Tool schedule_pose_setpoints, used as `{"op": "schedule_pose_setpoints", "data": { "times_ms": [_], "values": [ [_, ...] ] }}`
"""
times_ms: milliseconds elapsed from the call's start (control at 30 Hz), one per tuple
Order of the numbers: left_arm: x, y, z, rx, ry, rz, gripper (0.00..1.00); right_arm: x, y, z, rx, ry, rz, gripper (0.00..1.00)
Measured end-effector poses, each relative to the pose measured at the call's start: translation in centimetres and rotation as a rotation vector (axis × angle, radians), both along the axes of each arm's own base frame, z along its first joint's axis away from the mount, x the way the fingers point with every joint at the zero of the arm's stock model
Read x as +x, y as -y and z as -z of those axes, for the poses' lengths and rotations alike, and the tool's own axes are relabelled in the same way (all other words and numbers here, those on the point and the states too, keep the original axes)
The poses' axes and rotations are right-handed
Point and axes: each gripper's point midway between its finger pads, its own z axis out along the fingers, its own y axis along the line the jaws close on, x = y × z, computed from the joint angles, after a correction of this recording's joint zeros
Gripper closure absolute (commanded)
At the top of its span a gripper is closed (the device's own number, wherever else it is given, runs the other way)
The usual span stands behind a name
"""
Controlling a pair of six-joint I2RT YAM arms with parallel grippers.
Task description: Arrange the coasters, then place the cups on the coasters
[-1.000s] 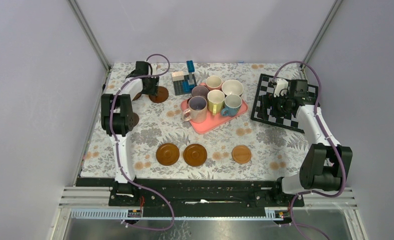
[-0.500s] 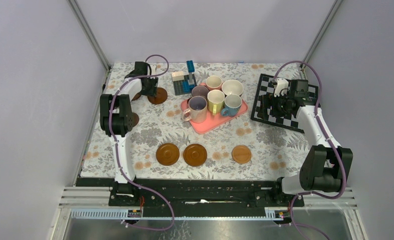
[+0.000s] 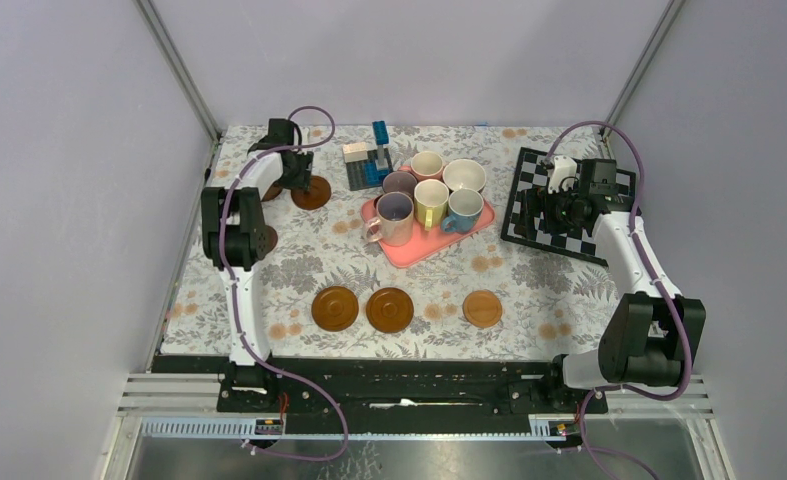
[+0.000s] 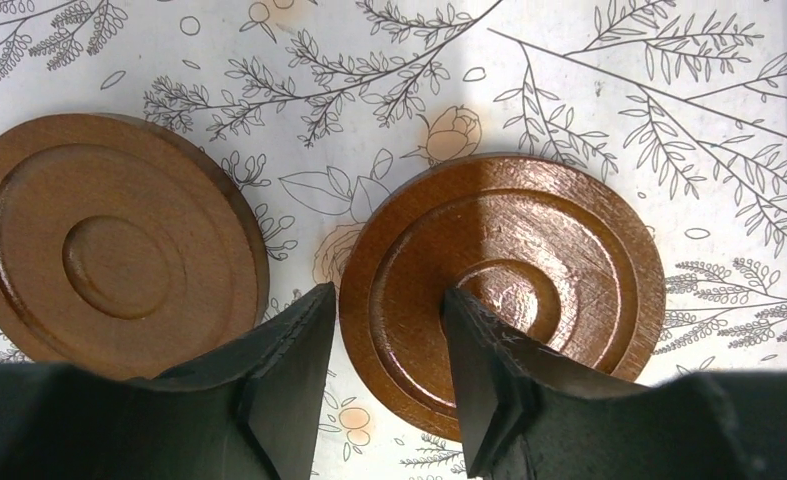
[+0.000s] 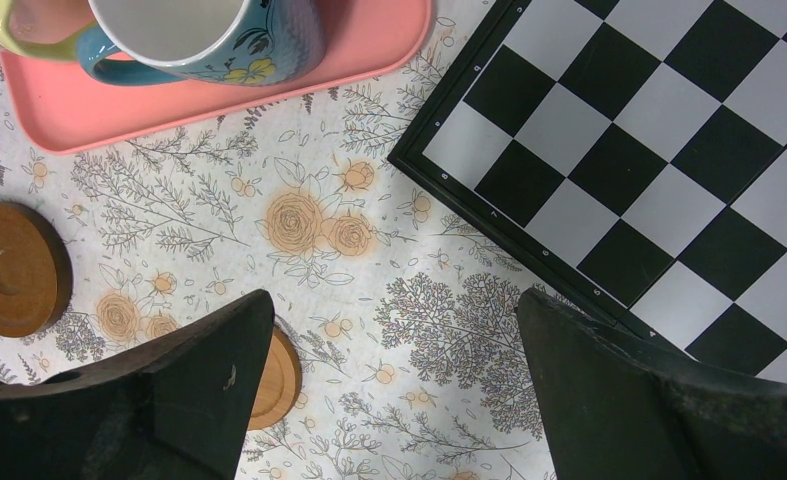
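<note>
At the back left, my left gripper [image 3: 291, 178] [image 4: 384, 330] is part open over a dark brown coaster [image 3: 314, 193] [image 4: 529, 270] lying flat: one finger at its left outer edge, the other at its central ring. A second coaster [image 4: 114, 245] lies just left of it. Three more coasters [image 3: 335, 308] [image 3: 390, 309] [image 3: 482, 308] form a row near the front. Several cups, among them yellow [image 3: 430, 200], light blue [image 3: 462, 208] [image 5: 209, 35] and white [image 3: 464, 175], stand on the pink tray [image 3: 419, 250]. My right gripper [image 3: 561, 208] [image 5: 394, 300] hangs open and holds nothing.
A chessboard [image 3: 529, 235] [image 5: 669, 150] lies at the right, partly under my right arm. Grey and blue blocks [image 3: 369, 160] stand behind the tray [image 5: 69, 110]. In the right wrist view, an orange-brown coaster [image 5: 274, 385] peeks out beside my left finger and a darker coaster [image 5: 14, 265] lies at the left edge.
The left gripper and the dark coaster under it have shifted slightly left and toward the front. The right arm has barely moved.
</note>
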Motion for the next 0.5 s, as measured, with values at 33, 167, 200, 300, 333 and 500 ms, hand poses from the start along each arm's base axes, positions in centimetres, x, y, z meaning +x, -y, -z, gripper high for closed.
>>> {"op": "schedule_pose_setpoints", "data": {
  "times_ms": [33,167,200,300,333,500],
  "values": [
    [0.1,0.0,0.0,0.001,0.001,0.0,0.48,0.0,0.0,0.0,0.0,0.0,0.0,0.02],
    [0.7,0.0,-0.1,0.001,0.006,0.0,0.46,0.0,0.0,0.0,0.0,0.0,0.0,0.02],
    [0.9,0.0,0.0,0.002,0.007,-0.001,0.46,0.0,0.0,0.0,0.0,0.001,0.0,0.02],
    [1.4,0.0,0.1,0.003,0.011,-0.001,0.45,0.0,0.0,0.0,0.0,0.0,0.001,0.02],
    [1.6,0.0,0.1,0.003,0.013,-0.002,0.45,0.0,0.0,0.0,0.0,0.001,0.0,0.02],
    [2.4,0.0,0.1,0.002,0.022,-0.004,0.45,0.0,0.0,0.0,0.0,0.001,0.0,0.02]
  ]
}}
